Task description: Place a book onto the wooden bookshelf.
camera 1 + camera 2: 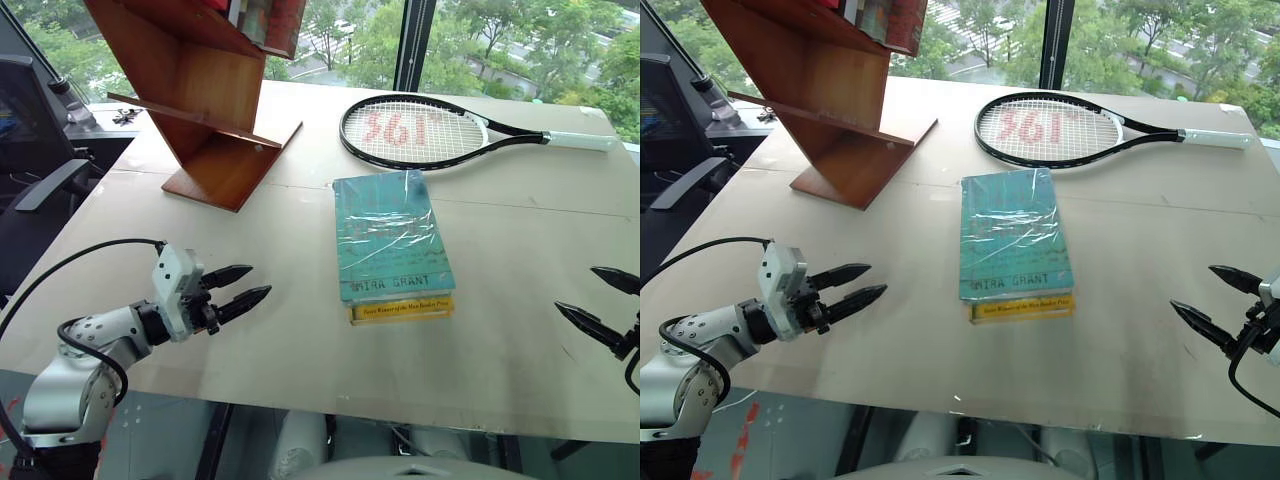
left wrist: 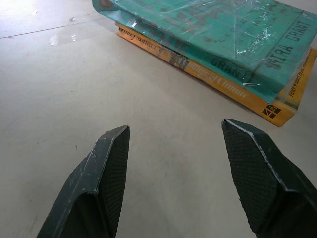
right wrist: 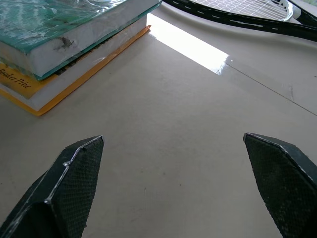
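big window with green trees behind a pale matte desk made of boards with a visible seam; the book lies flat mid-desk, teal cover in shiny crinkled clear wrap, "mira grant" lettering at the near end, stacked right on top of a yellow book whose edge sticks out at the near side; wooden bookshelf stands at the far left of the desk, reddish-brown, smooth, slanted boards on a flat base, well apart from the books; tennis racket with black frame, white strings and red marking lies beyond the books; left gripper hovers left of the stack with its black textured fingers apart, empty; right gripper hovers right of the stack, spread wide, empty; both low over the desk, neither touching the book; risks as i judge them: the wrap looks slick, so the fingers could slide off or pinch only film; the book is thick and sits flush on the yellow one, so a side pinch may grab both or shove the stack; slanted boards could let the book slip off if set down loose.
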Motion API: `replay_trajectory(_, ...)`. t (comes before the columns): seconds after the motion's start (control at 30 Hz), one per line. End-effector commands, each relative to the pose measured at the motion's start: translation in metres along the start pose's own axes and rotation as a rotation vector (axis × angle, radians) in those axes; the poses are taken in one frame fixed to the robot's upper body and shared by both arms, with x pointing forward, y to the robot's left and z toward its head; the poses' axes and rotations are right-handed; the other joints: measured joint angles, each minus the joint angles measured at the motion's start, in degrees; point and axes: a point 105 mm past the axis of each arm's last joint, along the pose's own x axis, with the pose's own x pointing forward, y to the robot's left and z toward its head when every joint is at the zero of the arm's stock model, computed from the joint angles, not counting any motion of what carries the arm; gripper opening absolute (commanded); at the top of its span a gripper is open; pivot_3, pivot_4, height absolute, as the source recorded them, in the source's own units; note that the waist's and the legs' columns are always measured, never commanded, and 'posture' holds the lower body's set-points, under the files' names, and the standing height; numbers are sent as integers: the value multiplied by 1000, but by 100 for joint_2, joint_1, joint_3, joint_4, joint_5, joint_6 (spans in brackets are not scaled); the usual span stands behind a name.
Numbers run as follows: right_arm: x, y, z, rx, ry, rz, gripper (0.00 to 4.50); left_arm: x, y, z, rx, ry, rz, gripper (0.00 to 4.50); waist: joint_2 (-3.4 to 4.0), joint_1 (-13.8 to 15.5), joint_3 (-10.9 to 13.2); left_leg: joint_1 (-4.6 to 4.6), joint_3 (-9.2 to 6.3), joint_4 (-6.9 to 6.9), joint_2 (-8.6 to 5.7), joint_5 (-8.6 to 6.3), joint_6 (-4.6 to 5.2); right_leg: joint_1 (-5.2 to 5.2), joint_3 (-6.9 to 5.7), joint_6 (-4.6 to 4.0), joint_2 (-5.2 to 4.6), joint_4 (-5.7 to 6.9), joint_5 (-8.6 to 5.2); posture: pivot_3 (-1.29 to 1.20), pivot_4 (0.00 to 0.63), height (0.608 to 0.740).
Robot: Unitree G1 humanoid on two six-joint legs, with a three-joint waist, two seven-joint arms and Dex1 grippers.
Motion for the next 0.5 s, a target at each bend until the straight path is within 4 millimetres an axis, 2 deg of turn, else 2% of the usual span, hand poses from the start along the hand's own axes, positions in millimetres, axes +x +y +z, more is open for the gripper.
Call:
replay_trajectory(0.03,3,-1,21,-58,-73,-31,4500,-1,3,20,55,-62,1,3019,0,0,0,0,0,0,0,0,0,0,0,0,0,0,0,0,150,739)
replay_trajectory(0.1,20,3,38,-76,-121,-54,4500,5,-2,29,75,-98,-31,3019,2,-2,0,1,-3,5,2,0,0,-1,0,0,-2,4,1,0,150,739)
replay_trajectory(0.27,53,11,55,-39,-82,-49,4500,6,-19,40,97,-159,-111,3019,5,-60,0,5,3,4,6,0,-1,-1,8,-3,-5,6,3,0,150,739)
replay_trajectory(0.37,73,10,63,-11,-67,-58,3737,0,-23,44,107,-184,-133,3087,5,-57,1,-5,5,0,4,0,-1,-12,5,-4,-6,3,2,0,150,739)
replay_trajectory(0.43,87,10,68,5,-59,-66,2773,-5,-25,44,106,-179,-143,3087,6,-66,2,-11,8,-1,4,0,-2,-18,7,-5,-4,3,2,0,150,739)
replay_trajectory(0.5,104,14,75,24,-57,-61,1598,-10,-28,42,115,-163,-153,3087,8,-78,3,-11,7,-1,4,0,-1,-18,5,-5,3,3,2,0,150,739)
